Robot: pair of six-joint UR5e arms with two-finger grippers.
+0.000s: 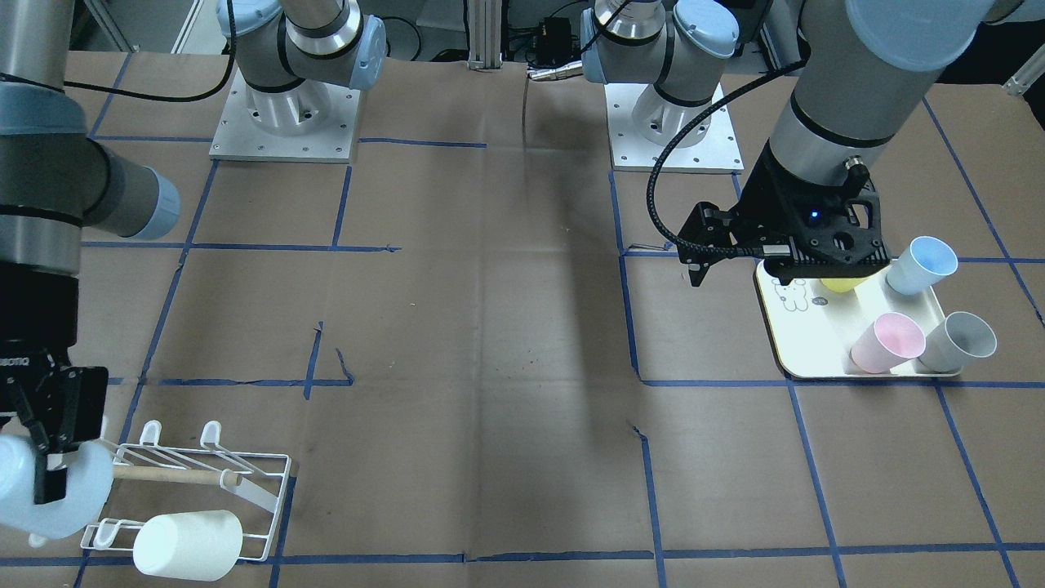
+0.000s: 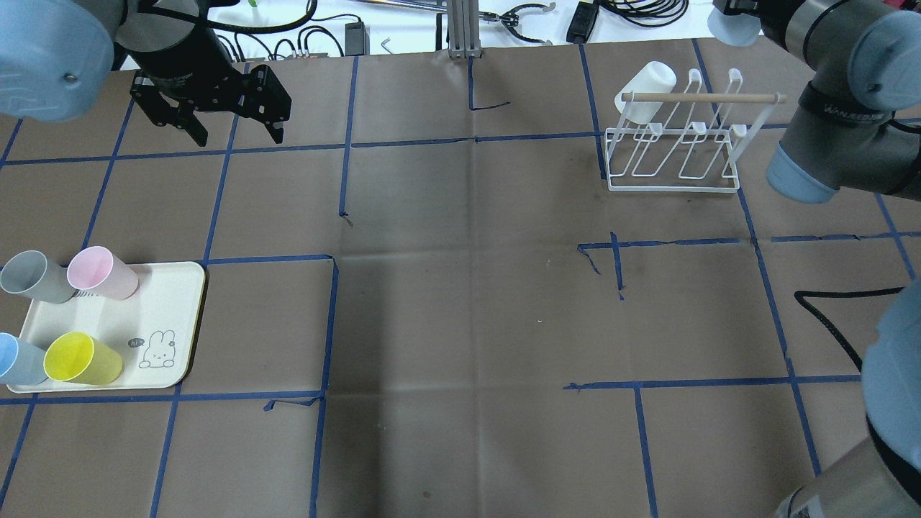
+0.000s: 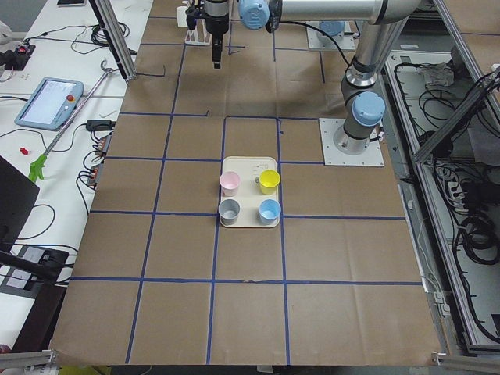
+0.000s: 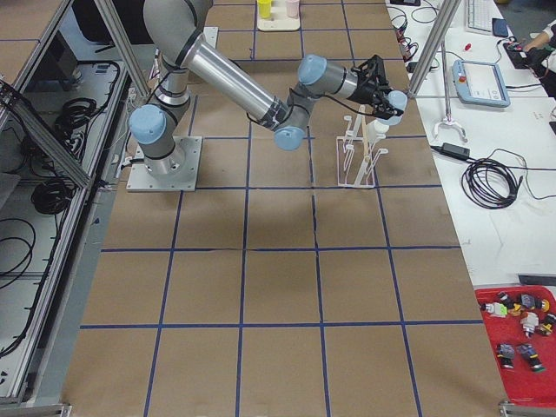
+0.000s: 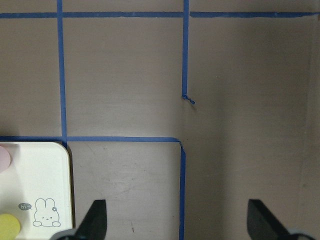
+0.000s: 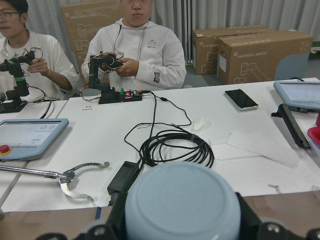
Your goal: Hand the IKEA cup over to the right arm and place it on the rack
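**Near zone, robot's left.** A cream tray (image 2: 180, 316) with a rabbit drawing lies on the paper-covered table (image 2: 468, 324), which is marked with a blue tape grid. Four cups stand mouth-up on the tray. A yellow cup (image 2: 83, 357) and a second light-blue cup (image 2: 18, 360) form the near row. A pink cup (image 2: 101, 272) and a grey cup (image 2: 32, 277) form the far row.

**Left gripper.** The left gripper (image 5: 175, 217) hangs high over the table by the tray's corner, pointing down. Its jaws are spread wide with nothing between them.

**Far zone, robot's right.** The white wire rack (image 2: 673, 176) stands on the table with a wooden dowel (image 2: 701, 97) across its top. A white cup (image 2: 647, 90) sits tilted on a prong in the rack's far row.

**Right gripper and task cup.**
- The right arm (image 4: 234, 76) reaches out over the rack.
- The right gripper (image 1: 47, 478) has its jaws pinching the light-blue cup (image 6: 182, 212), one finger on each side.
- The cup is held raised at the rack's right end. Its closed base fills the lower middle of the right wrist view.
- Contact between this cup and a prong cannot be determined.

**Beyond the table edge.** On a white bench lie a coiled black cable (image 6: 175, 147) and a teach pendant (image 6: 30, 135). Two operators (image 6: 140, 45) are seated behind it.
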